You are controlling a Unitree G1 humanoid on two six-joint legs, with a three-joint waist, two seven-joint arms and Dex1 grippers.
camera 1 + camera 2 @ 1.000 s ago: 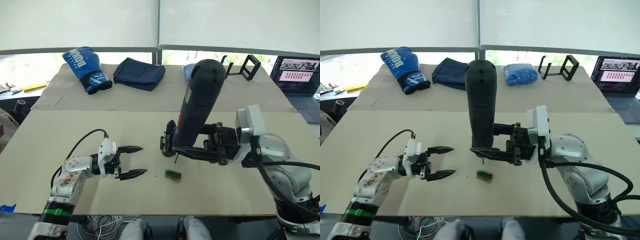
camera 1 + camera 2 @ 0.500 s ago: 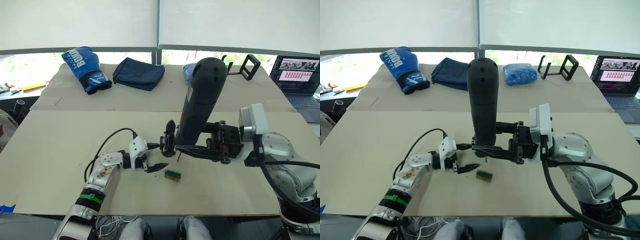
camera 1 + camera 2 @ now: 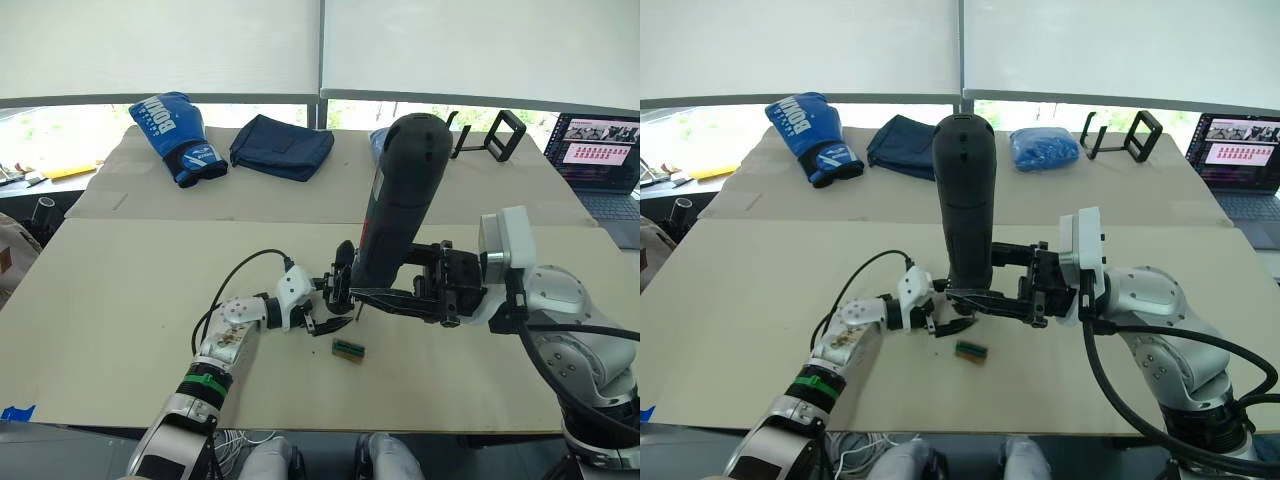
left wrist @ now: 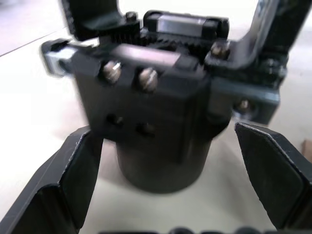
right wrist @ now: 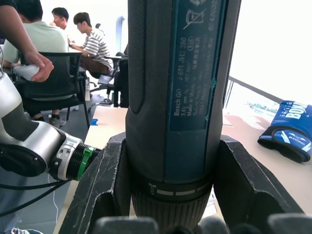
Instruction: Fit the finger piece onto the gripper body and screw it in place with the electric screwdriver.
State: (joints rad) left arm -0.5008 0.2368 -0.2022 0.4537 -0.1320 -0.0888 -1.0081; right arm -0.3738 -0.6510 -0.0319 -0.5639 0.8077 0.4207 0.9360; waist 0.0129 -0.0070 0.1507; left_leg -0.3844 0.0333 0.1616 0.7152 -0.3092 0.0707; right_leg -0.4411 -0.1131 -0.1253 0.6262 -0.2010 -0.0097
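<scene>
— How did the two grippers stand?

— Right gripper (image 3: 975, 300) was clamped on the electric screwdriver (image 3: 966, 205), its fingers (image 5: 109, 180) pressed to either side of the barrel near the bit end; the screwdriver stood nearly upright, rounded end up, thin metal bit pointing down well above the table (image 3: 120, 300); the left gripper (image 3: 325, 305) had its fingers spread wide, one on each side of the gripper body (image 4: 151, 117); in the left wrist view a gap showed between each finger (image 4: 73, 170) and the body, so it gripped nothing.

— And where was the gripper body, and how did it look?

— It sat on the table near the middle, between the left gripper's open fingers; it was black, with a round drum base below and a blocky bracket above; two screw heads showed on the face toward the left wrist, a toothed rack ran across the top, and black frame pieces rose at either side.

— The finger piece?

— I could not tell it apart from the rest of the body; whether it was seated was not clear.

— Anything else close by?

— A small green-and-brown block (image 3: 347, 349) lay on the table just beside the body, on the robot's side of it; a blue boxing glove (image 3: 172, 135), a folded dark blue cloth (image 3: 282, 146) and a laptop (image 3: 600, 150) lay well apart at the far side.
</scene>
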